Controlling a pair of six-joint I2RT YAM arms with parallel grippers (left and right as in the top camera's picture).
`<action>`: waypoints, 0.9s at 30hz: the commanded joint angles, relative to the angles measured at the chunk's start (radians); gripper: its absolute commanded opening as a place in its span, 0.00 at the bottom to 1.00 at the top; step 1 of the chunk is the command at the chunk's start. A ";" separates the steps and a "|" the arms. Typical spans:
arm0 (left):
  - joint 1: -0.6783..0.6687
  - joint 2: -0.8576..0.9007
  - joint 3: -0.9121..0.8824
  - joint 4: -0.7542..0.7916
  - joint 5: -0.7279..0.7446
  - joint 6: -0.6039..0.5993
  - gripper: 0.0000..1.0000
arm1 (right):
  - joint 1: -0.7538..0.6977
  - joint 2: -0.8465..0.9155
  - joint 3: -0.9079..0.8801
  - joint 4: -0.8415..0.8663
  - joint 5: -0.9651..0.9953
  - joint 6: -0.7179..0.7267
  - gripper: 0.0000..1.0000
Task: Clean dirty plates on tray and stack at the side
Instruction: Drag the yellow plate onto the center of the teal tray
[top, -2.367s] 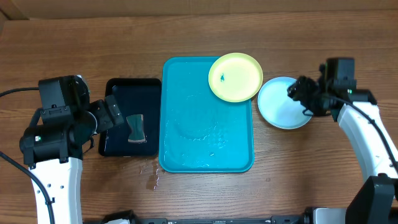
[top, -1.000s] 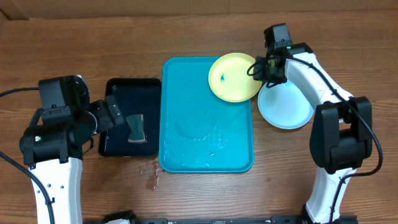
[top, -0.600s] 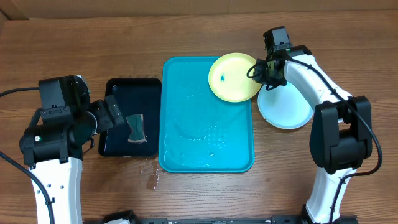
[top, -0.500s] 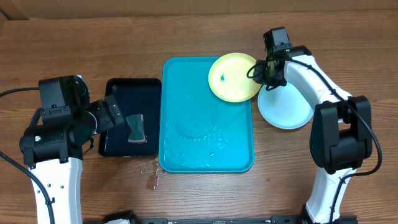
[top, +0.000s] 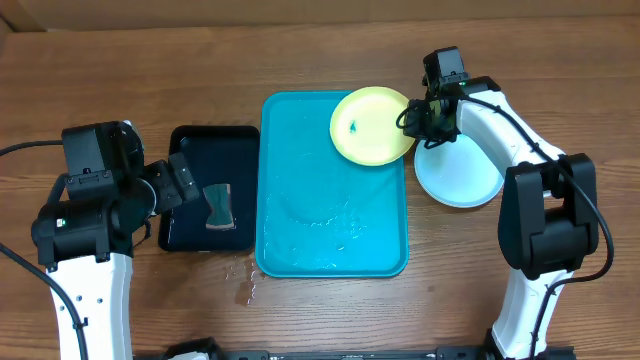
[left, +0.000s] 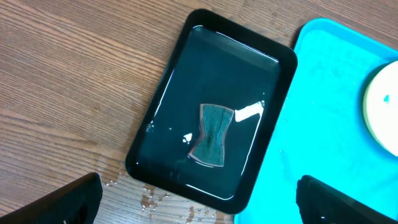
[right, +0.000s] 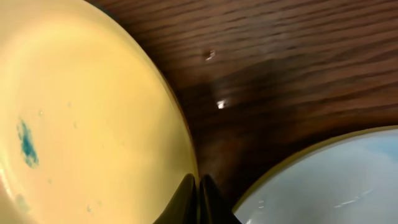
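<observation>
A yellow-green plate (top: 368, 126) with a small blue smudge (right: 26, 142) lies across the far right corner of the turquoise tray (top: 320, 220), partly over the rim. My right gripper (top: 412, 118) is shut on this plate's right edge; in the right wrist view the fingertips (right: 199, 186) pinch the rim of the plate (right: 87, 112). A second, pale plate (top: 460, 172) sits on the table right of the tray, close beside the right gripper. My left gripper (top: 185, 185) hangs open over the black tray, with nothing between its fingers (left: 62, 202).
A smaller black tray (top: 190, 145) holding water and a dark sponge (top: 218, 206) sits left of the turquoise tray. Water drops (top: 243, 285) lie on the wood near the trays' front corners. The turquoise tray's surface is wet.
My right arm swung in from the right to the yellow-green plate and its jaws closed on the rim. The plate has shifted slightly left. The left arm has not moved.
</observation>
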 joint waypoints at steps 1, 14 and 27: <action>-0.001 -0.002 0.014 0.001 -0.013 0.015 1.00 | 0.006 -0.023 -0.002 0.000 -0.140 0.001 0.04; -0.001 -0.002 0.014 0.001 -0.013 0.015 1.00 | 0.127 -0.053 -0.002 -0.179 -0.161 0.116 0.04; -0.001 -0.002 0.014 0.001 -0.013 0.015 1.00 | 0.268 -0.053 -0.003 -0.258 -0.106 0.237 0.05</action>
